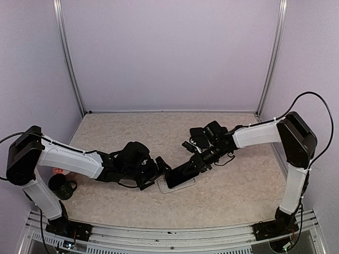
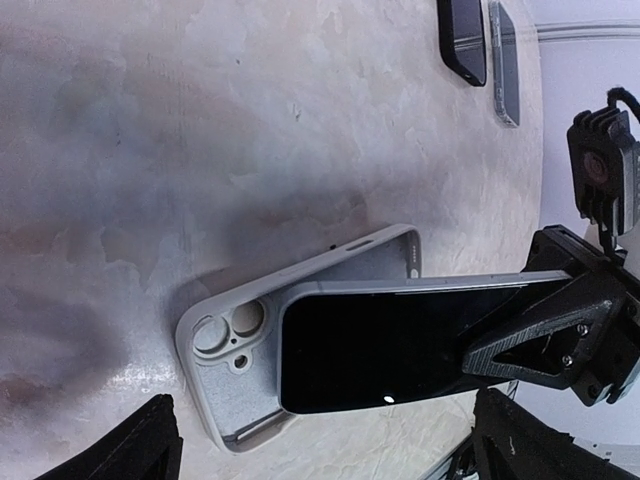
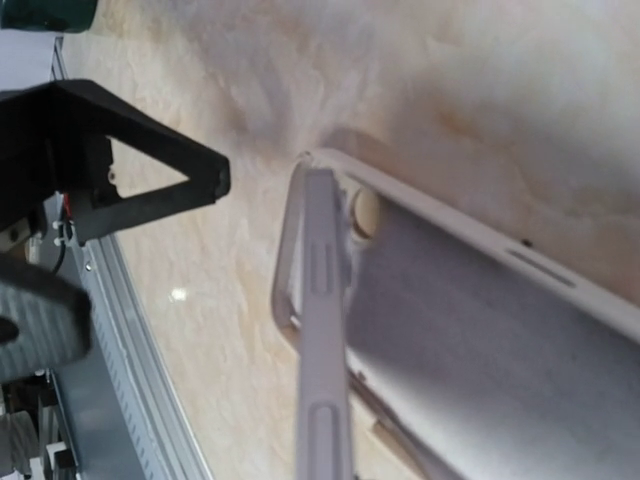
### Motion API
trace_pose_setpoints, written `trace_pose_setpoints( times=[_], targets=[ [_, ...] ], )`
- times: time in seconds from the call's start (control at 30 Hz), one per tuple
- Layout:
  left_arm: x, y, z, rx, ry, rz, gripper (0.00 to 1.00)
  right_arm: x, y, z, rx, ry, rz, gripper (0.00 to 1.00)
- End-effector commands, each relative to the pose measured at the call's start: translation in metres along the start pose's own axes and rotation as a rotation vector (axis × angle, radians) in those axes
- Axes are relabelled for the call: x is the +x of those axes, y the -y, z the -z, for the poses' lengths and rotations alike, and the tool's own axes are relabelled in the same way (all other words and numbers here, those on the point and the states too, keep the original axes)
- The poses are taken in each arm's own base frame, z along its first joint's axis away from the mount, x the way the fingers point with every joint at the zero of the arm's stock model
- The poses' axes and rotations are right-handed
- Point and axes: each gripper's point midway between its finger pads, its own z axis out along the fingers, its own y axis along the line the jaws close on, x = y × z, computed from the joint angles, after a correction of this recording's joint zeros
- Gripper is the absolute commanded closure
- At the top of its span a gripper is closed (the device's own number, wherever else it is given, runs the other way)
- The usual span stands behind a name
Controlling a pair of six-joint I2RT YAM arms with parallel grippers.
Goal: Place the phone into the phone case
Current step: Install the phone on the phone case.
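Observation:
The light grey phone case (image 2: 225,345) lies open side up on the table, its camera cut-outs toward my left gripper. The black-screened phone (image 2: 400,340) is tilted, its near end down inside the case and its far end raised. My right gripper (image 1: 205,157) is shut on that raised end; one finger (image 2: 540,320) shows across the screen. In the right wrist view the phone (image 3: 325,330) is edge-on above the case (image 3: 480,290). My left gripper (image 2: 330,460) is open, fingers wide apart just short of the case's camera end, and holds nothing.
Two more dark phones lie farther back on the table. A dark green mug (image 1: 61,185) stands at the near left beside my left arm. The metal front rail (image 3: 110,380) runs close by the case.

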Motion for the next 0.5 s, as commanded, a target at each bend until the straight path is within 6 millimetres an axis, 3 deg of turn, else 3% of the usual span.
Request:
trace_pose_setpoints(
  times=[0.0,0.47],
  targets=[
    [0.006,-0.008,-0.007,-0.016,-0.012,0.001,0.01,-0.009,-0.015,-0.005,-0.063,0.0,0.051,1.0],
    [0.006,-0.016,-0.017,-0.024,-0.008,0.0,0.01,0.001,-0.003,-0.019,-0.09,-0.052,-0.007,1.0]
  ],
)
